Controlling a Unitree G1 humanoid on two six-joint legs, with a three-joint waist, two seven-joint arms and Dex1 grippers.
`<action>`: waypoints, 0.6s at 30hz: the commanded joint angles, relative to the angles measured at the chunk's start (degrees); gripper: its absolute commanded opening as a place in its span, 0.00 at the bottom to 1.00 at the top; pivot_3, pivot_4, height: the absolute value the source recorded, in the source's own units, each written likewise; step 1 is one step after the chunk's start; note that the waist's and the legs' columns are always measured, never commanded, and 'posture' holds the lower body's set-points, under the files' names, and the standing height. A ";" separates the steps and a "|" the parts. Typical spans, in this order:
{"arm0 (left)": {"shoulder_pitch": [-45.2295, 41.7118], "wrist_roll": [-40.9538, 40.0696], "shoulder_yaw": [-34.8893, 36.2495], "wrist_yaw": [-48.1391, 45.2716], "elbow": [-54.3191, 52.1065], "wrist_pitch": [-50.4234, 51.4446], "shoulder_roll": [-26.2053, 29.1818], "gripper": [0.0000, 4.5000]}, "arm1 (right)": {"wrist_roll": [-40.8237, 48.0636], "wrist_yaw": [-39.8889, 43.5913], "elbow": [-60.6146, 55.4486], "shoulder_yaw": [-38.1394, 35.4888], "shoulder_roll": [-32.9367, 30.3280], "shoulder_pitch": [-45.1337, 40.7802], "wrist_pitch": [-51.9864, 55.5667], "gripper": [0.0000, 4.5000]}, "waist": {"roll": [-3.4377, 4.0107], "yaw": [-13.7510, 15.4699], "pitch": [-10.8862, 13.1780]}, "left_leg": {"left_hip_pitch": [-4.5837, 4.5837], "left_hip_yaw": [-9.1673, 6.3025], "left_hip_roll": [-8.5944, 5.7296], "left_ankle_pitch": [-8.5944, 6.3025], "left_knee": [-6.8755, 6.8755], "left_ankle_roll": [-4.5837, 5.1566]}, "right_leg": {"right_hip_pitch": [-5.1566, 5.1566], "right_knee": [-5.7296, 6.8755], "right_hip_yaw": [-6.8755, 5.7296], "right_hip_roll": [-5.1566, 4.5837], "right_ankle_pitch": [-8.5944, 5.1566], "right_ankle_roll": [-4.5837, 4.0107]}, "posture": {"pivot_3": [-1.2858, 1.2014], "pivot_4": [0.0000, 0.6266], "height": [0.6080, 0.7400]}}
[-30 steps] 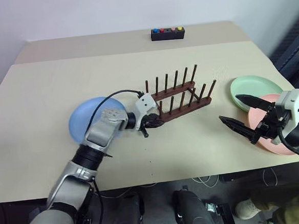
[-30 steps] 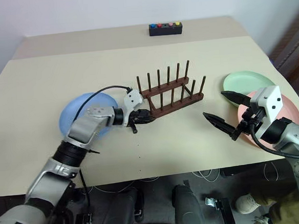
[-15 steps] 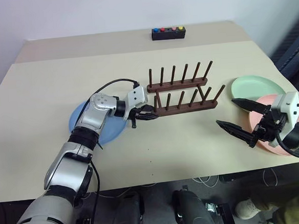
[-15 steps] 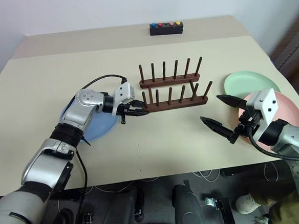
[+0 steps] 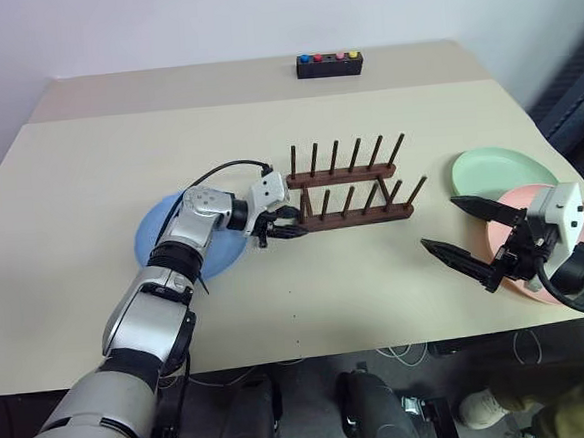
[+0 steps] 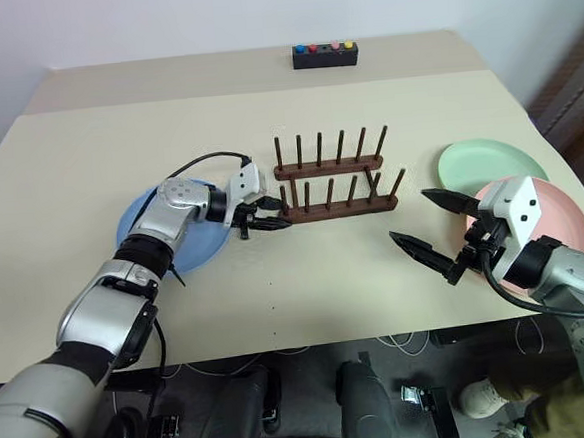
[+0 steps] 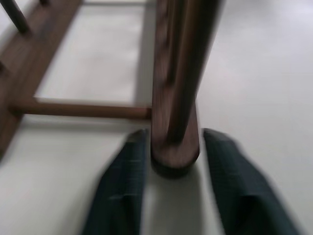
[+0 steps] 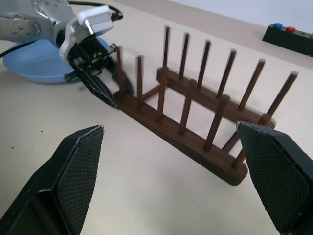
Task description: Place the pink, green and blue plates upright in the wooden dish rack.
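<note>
The wooden dish rack stands mid-table with its rails running left to right and no plates in it. My left gripper is at the rack's left end. It is open, with a finger on each side of the near rail's tip and a thin gap at each. The blue plate lies flat under my left forearm. At the right, the green plate and the pink plate lie flat and overlap. My right gripper hovers wide open and holds nothing, just left of the pink plate.
A small black box with coloured buttons sits near the table's far edge. The table's right edge runs close beside the pink and green plates. A bare stretch of tabletop separates the rack from the front edge.
The rack swung from a slant to lie square with the table edge while the left gripper held its end. That gripper's fingers have now spread off the rail. The right gripper kept still.
</note>
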 commanded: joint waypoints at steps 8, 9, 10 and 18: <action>-0.91 -2.37 3.01 -6.59 -8.36 7.26 3.48 0.99 | 0.49 0.79 -0.27 -1.22 -1.08 -1.65 -0.55 1.00 | -0.01 -0.09 0.01 | -0.02 0.00 0.00 0.00 0.00 0.00 | -0.01 0.01 0.00 0.01 0.00 0.00 | 0.52 0.24 1.00; -0.86 -2.58 3.34 -6.83 -10.79 9.82 4.46 0.99 | 0.48 0.89 -0.07 -1.17 -1.06 -1.82 -0.56 1.00 | -0.01 -0.18 0.01 | -0.02 0.00 0.00 0.00 0.00 0.00 | -0.01 0.01 0.00 0.02 0.00 0.00 | 0.52 0.24 1.00; -0.86 -2.64 3.99 -6.05 -13.19 10.62 5.50 0.99 | 0.29 1.06 0.15 -1.01 -1.04 -1.91 -0.69 1.00 | -0.01 -0.23 0.01 | 0.00 0.01 0.01 0.00 -0.01 0.00 | -0.02 0.01 0.01 0.04 0.00 0.00 | 0.52 0.24 1.00; 3.27 -7.43 8.17 -8.12 -30.44 28.86 15.10 0.81 | -0.89 1.28 2.52 1.38 -0.31 -4.28 -1.33 1.00 | 0.01 -0.62 0.00 | 0.02 0.00 0.05 0.00 0.00 0.00 | -0.02 0.06 0.03 0.05 0.00 0.00 | 0.52 0.24 1.00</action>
